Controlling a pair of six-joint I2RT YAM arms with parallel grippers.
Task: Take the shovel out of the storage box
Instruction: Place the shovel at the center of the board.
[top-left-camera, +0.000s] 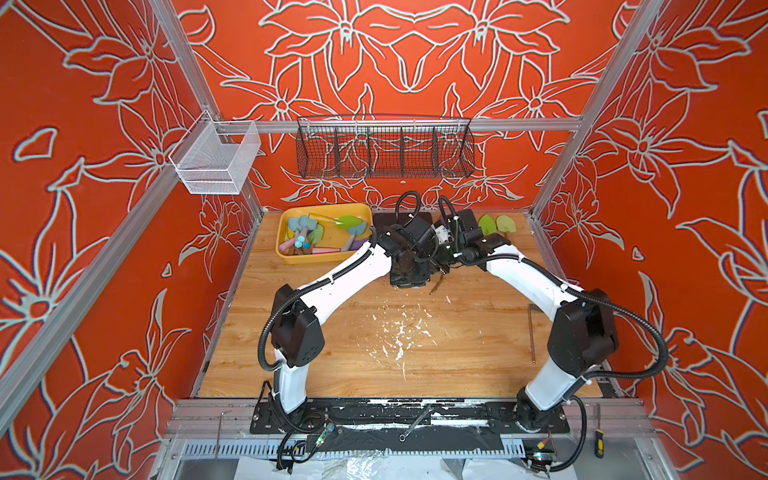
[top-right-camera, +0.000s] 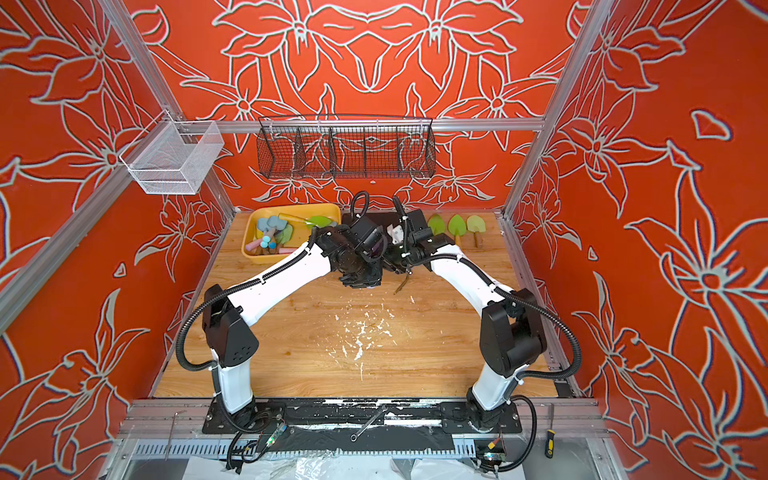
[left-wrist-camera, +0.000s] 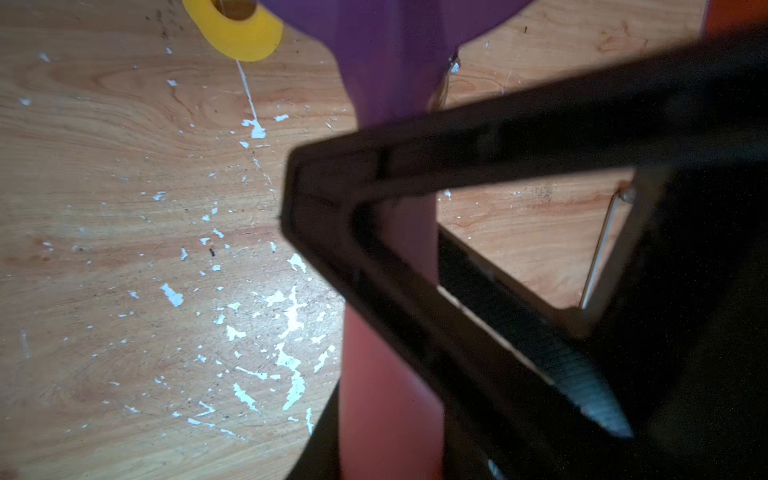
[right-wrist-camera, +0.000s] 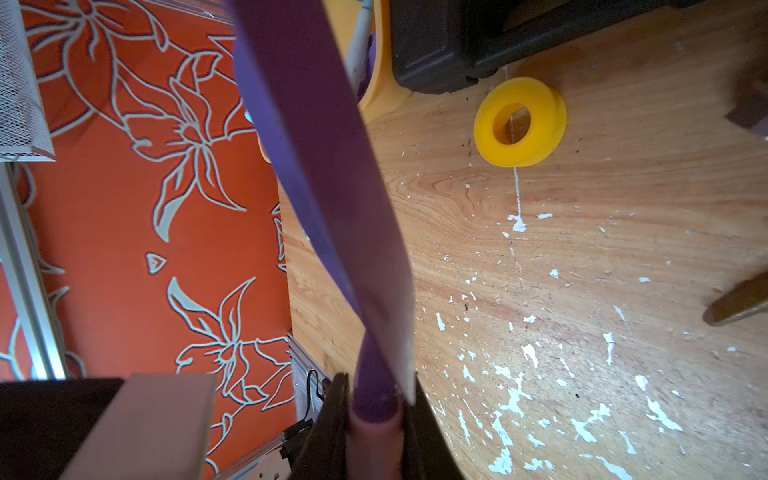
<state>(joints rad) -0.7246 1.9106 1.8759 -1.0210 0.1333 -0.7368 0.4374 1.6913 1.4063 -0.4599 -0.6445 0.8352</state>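
- It was a robot test cell: aluminium frame (top-left-camera: 519, 124), floral-print walls (top-left-camera: 83, 249), wooden tabletop (top-left-camera: 357, 365).
- A wrench (top-left-camera: 416, 423) and screwdriver (top-left-camera: 599, 444) lay by the black base plate (top-left-camera: 353, 415).

A black wire basket (top-left-camera: 384, 147) and a white mesh basket (top-left-camera: 216, 160) are hanging above the wooden table (top-left-camera: 332, 365). A yellow ring (right-wrist-camera: 519, 122) is lying flat on its white-flecked top, near a black case (right-wrist-camera: 449, 45).

We read no text, label, brand or number in any view. The shovel (right-wrist-camera: 316, 166), storage box (top-left-camera: 307, 258) and counter (top-left-camera: 353, 374) show no legible marking at this resolution.
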